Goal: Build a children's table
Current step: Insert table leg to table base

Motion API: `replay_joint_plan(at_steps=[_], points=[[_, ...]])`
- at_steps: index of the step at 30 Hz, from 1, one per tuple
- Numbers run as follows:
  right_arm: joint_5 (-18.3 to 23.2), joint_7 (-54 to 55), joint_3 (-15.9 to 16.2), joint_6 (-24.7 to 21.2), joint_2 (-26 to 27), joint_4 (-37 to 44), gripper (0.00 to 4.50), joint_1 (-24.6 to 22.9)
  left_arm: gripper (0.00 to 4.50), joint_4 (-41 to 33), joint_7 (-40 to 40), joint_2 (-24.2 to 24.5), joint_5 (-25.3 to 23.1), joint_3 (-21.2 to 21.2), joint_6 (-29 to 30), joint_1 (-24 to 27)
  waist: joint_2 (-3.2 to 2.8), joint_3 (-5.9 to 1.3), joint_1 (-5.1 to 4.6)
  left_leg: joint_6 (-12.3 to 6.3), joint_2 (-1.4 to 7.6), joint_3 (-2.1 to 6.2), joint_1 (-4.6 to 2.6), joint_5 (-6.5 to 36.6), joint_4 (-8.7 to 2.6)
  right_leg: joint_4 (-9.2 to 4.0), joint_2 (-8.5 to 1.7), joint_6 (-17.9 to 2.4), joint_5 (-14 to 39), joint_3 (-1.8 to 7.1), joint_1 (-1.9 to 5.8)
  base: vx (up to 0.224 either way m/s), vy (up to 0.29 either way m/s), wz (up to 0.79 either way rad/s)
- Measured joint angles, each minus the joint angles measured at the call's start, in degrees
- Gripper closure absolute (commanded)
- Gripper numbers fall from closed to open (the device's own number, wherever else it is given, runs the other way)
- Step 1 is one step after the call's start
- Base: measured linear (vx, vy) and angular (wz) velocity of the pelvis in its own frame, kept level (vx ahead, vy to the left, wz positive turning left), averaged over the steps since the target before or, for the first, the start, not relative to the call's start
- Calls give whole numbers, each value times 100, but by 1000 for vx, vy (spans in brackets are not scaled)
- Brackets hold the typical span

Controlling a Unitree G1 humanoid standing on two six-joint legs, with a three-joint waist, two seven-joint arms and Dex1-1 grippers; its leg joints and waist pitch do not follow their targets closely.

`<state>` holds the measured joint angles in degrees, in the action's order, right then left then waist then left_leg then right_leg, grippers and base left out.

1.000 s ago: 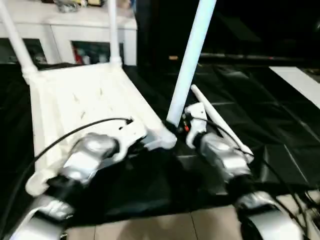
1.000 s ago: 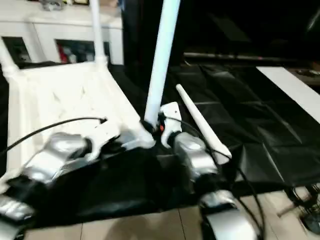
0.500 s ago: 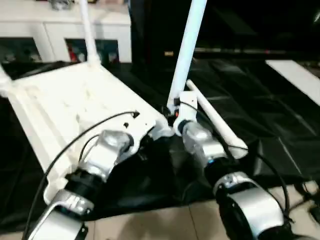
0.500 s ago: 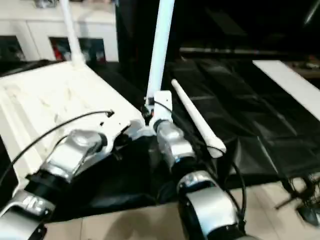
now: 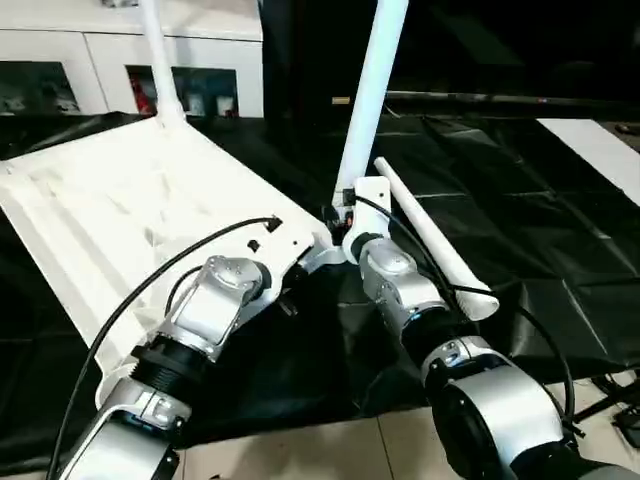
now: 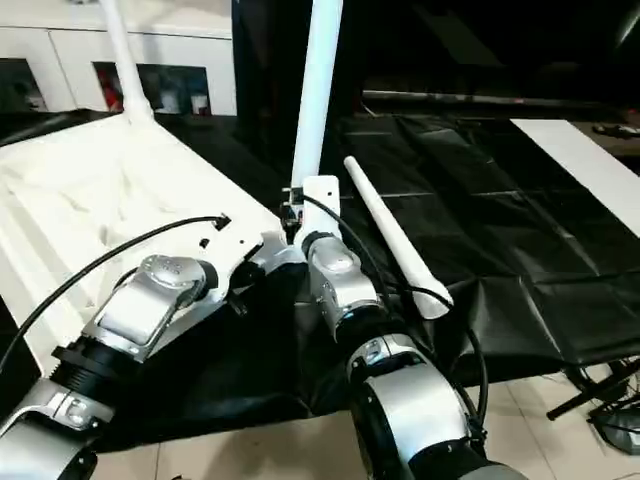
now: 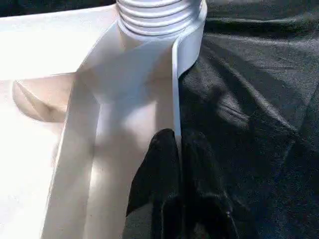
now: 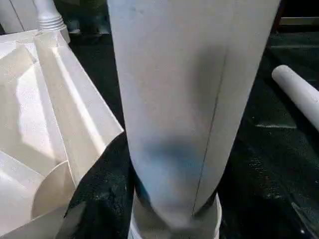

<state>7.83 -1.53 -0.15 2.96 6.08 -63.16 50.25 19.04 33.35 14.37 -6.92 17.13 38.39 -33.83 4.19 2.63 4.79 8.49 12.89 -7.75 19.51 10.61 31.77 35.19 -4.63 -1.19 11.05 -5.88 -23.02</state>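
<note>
The white table top (image 5: 110, 210) lies ribbed side up on the black-covered work table. One leg (image 5: 155, 60) stands in its far corner socket. A second leg (image 5: 372, 95) rises from the near right corner socket, and my right gripper (image 5: 344, 216) is shut on its base. In the right wrist view this leg (image 8: 189, 99) stands just in front of the camera between the black fingers. My left gripper (image 7: 177, 149) is shut on the top's thin rim just short of that corner socket (image 7: 164, 20). A loose leg (image 5: 430, 240) lies on the cover beside my right forearm.
A white glass-door cabinet (image 5: 90, 50) stands behind the work table. A white board (image 5: 600, 150) lies at the far right. The black cover (image 5: 540, 250) ends at the front edge above a tiled floor (image 5: 330, 445). Black cables arc over both forearms.
The head camera has moved, shifting the whole picture. My right forearm has swung round beneath the upright leg. Both grippers stay where they were on the leg base and rim.
</note>
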Motion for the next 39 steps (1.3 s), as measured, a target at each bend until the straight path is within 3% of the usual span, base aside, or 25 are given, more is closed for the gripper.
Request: replay_joint_plan(at_steps=[6, 9, 20, 25, 31, 37, 39], points=[[-107, -165, 7, 199, -9, -64, 262, -7, 450, -41, 1, 33, 38, 0, 0, 0, -4, -2, 12, 0, 10, -4, -5, 0, -4, 5, 26, 0, -2, 24, -4, 0, 0, 0], [-124, -284, -2, 236, -19, -71, 192, -9, 450, -57, 3, 50, 48, 0, 0, 0, -5, -2, 14, 0, 13, -6, -5, 0, -5, 8, 31, -2, -3, 26, -5, 0, 0, 0], [-177, -661, -58, 360, -14, -378, 99, -112, 450, -71, 8, 126, 55, -50, -20, -45, -37, 11, 11, -1, 21, -35, 6, -1, -4, 6, 35, -28, -20, 43, -16, 0, 0, 0], [-181, -1310, -33, 463, -114, -409, 57, -197, 450, -70, 20, 240, 56, -77, -182, -58, -46, 18, -3, -13, 25, -41, 58, -9, 5, 8, 38, -30, -20, 44, -62, 0, 0, 0], [-120, -2714, 210, 238, -610, 545, 6, -613, 450, -33, 375, 548, 114, -102, -629, -9, -43, 24, 10, -75, 34, -51, 88, -36, 19, 6, 44, -32, -19, 45, -97, 0, 0, 0], [9, -3887, 557, -440, -1436, 2162, 6, -1348, 450, -143, 1040, 904, 333, -103, -1053, 212, -46, 28, 59, -82, 37, -61, 68, -34, 25, 3, 41, -34, -18, 47, -81, 0, 0, 0], [106, -4429, 676, -675, -1857, 2742, 6, -1662, 450, -146, 1427, 1157, 399, -90, -1463, 347, -61, 37, 64, -79, 39, -64, 64, -32, 25, 4, 40, -34, -18, 49, -64, 0, 0, 0]])
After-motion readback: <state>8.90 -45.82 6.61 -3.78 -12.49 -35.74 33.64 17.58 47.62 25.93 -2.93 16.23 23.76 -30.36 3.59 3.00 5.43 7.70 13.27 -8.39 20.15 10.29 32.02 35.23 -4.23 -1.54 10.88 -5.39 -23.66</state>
